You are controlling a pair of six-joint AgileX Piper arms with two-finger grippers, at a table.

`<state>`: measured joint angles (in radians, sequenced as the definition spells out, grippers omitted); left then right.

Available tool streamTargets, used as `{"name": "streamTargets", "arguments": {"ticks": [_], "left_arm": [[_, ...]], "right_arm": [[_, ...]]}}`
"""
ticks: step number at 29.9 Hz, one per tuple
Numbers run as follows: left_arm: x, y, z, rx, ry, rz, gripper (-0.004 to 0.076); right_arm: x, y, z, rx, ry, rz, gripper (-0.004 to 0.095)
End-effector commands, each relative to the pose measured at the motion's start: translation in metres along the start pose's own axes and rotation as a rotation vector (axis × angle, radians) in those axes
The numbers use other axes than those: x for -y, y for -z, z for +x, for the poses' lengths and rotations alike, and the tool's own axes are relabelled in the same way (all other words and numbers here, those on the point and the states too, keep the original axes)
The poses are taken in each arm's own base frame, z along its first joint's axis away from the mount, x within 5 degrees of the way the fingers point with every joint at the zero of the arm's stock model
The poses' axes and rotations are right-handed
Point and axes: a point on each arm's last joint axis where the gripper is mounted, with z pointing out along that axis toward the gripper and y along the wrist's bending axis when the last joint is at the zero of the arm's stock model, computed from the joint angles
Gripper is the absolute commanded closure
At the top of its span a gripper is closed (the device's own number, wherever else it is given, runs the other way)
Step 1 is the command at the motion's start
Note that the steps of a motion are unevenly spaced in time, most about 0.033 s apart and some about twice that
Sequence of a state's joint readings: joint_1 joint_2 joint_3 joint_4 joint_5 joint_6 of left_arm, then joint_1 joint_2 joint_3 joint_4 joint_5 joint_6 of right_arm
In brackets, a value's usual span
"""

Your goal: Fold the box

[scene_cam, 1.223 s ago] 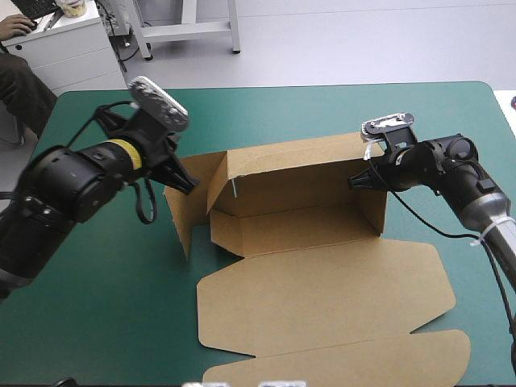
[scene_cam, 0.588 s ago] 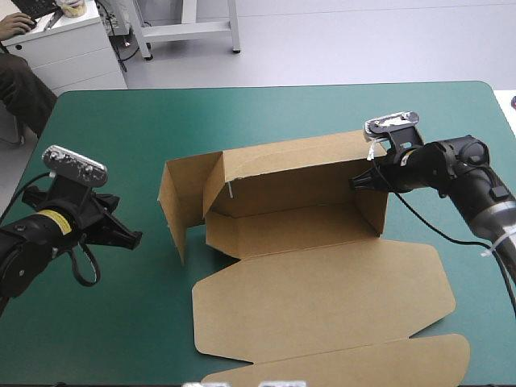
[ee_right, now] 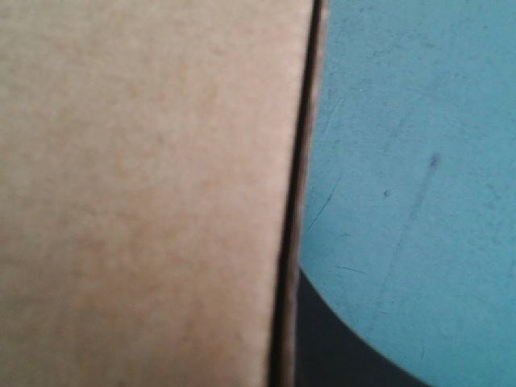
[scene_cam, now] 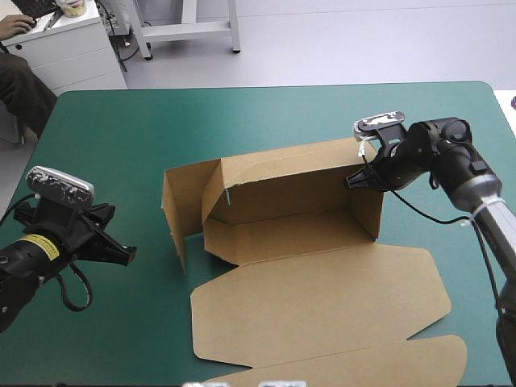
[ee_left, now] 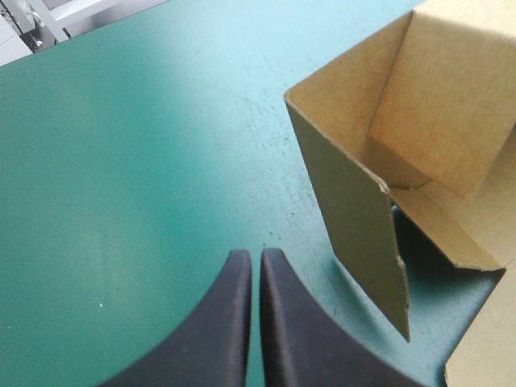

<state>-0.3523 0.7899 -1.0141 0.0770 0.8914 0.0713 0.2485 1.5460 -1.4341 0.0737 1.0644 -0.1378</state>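
Between fingers (ee_right: 339,355) of right end effector (scene_cam: 351,181), the box (scene_cam: 278,232)

I see the box (scene_cam: 322,298) as plain brown board, matt and faintly fibrous, its cut edges a little rough. The teal-green table cover (ee_left: 137,161) looks smooth, with a soft sheen and fine scuffs. The left tool (ee_left: 256,260) reads as smooth black plastic, dull.

L arm (scene_cam: 20,270): blk shell, yellow wrist band (scene_cam: 34,244) | R arm (scene_cam: 439,153): blk joints, silver forearm sleeve (scene_cam: 484,200) | L gripper (ee_left: 255,255): 2 blk curved fins
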Motion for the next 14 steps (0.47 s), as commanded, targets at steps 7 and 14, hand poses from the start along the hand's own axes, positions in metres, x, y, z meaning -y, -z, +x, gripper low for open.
{"name": "streamTargets", "arguments": {"ticks": [7, 14], "left_arm": [[0.000, 0.008, -0.016, 0.147, 0.035, 0.012, 0.0708], [0.000, 0.008, -0.016, 0.141, 0.035, 0.012, 0.0708]], "right_arm": [[0.005, -0.029, -0.061, 0.099, 0.020, -0.045, 0.0926], [0.004, -0.077, -0.083, 0.024, -0.011, -0.125, 0.0713]]}}
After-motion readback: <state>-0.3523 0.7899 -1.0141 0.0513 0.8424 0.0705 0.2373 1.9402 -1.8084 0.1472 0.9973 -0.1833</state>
